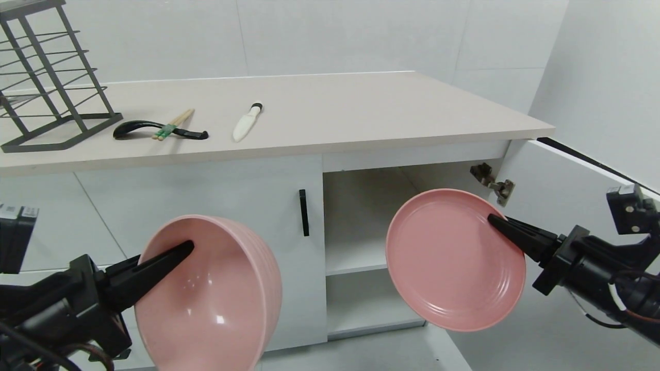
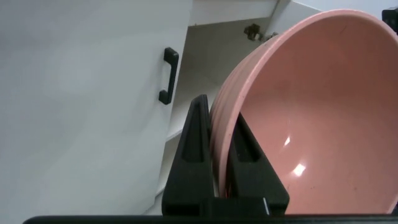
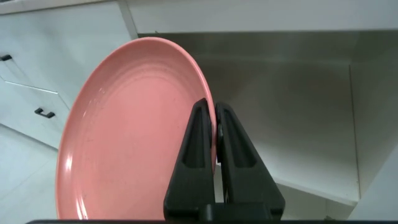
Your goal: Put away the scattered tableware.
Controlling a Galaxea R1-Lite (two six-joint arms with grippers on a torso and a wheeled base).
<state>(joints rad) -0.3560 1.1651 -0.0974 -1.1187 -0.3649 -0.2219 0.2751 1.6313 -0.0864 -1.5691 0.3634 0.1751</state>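
The pink bowl (image 1: 221, 309) hangs tilted before the closed door (image 1: 232, 190), its rim pinched by the left gripper (image 1: 186, 246). The pink plate (image 1: 448, 263) hangs before the open cabinet (image 1: 356, 257), its rim pinched by the right gripper (image 1: 492, 219). On the counter (image 1: 361, 103) lie a spoon (image 1: 135, 127), chopsticks (image 1: 172, 124) and a knife (image 1: 246, 122), near a rack (image 1: 51, 77).

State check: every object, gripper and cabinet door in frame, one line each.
left gripper: shut on pink bowl
pink bowl: held, tilted on edge
right gripper: shut on pink plate
pink plate: held, tilted on edge
right cabinet door: open
left cabinet door: closed
black spoon: lying on countertop
chopsticks: lying across black spoon
white knife: lying on countertop
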